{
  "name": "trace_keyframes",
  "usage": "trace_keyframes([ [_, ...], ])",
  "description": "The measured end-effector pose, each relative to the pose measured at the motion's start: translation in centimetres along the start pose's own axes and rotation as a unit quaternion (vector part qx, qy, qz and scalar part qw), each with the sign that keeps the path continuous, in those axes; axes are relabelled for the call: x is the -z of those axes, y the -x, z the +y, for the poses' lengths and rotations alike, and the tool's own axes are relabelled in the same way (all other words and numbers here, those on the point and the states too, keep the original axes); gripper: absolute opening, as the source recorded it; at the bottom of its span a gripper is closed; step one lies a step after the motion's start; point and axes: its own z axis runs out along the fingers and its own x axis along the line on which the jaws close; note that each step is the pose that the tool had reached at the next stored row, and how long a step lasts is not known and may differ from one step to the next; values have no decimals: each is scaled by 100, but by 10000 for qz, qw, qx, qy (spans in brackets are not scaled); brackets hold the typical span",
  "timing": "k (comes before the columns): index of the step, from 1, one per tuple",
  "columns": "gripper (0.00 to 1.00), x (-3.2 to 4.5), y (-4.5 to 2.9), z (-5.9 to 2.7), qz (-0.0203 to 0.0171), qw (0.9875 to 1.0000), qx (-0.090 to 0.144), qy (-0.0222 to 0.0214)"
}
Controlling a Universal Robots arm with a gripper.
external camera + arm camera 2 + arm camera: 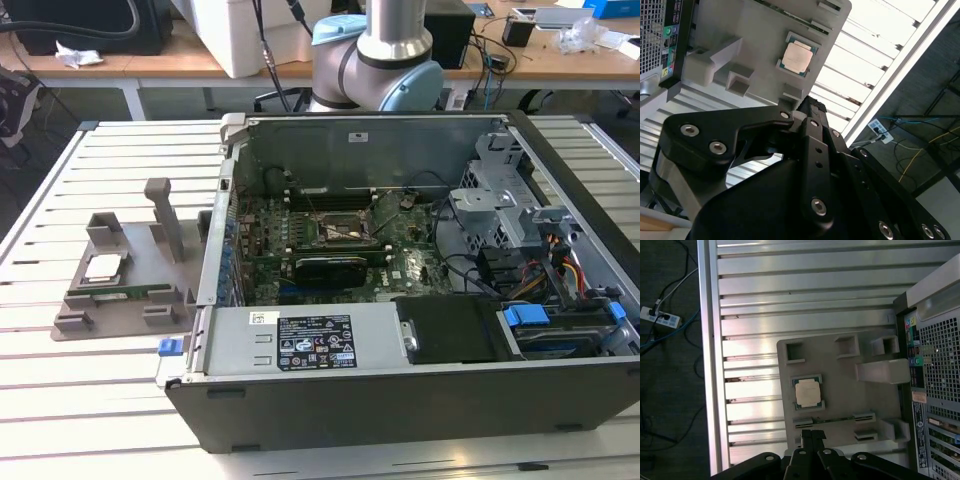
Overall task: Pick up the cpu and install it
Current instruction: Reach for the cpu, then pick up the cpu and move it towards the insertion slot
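Observation:
The cpu (104,266) is a small square chip with a silvery top. It lies flat in a recess of a grey holder plate (140,240) on the slatted table, at the exterior view's left of the open computer case (400,300). Both wrist views look down on the cpu (797,56) (807,392). My gripper (812,434) hangs above the holder plate, well clear of the chip, its black fingertips (812,106) pressed together with nothing between them. The black-framed socket (345,232) sits on the motherboard inside the case.
A long green memory stick (120,294) lies in the holder plate beside the cpu. A tall grey post (165,215) rises from the plate. The case wall (935,365) stands close to the plate. The table edge (707,355) drops to a floor with cables.

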Motion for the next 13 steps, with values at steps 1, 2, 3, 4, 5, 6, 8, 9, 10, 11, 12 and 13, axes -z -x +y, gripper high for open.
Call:
trace_keyframes([
  [1,11,0,-1,0,0,10000,0,0],
  [2,11,0,-2,0,0,10000,0,0],
  [3,11,0,-2,0,0,10000,0,0],
  [4,11,0,-3,0,0,10000,0,0],
  [5,11,0,-3,0,0,10000,0,0],
  [6,11,0,-4,0,0,10000,0,0],
  [8,17,0,-5,0,0,10000,0,0],
  [9,24,0,-5,0,0,10000,0,0],
  [10,24,0,-5,0,0,10000,0,0],
  [11,29,0,-6,0,0,10000,-1,0],
  [12,42,0,-6,0,0,10000,0,0],
  [13,42,0,-7,-1,0,10000,0,0],
])
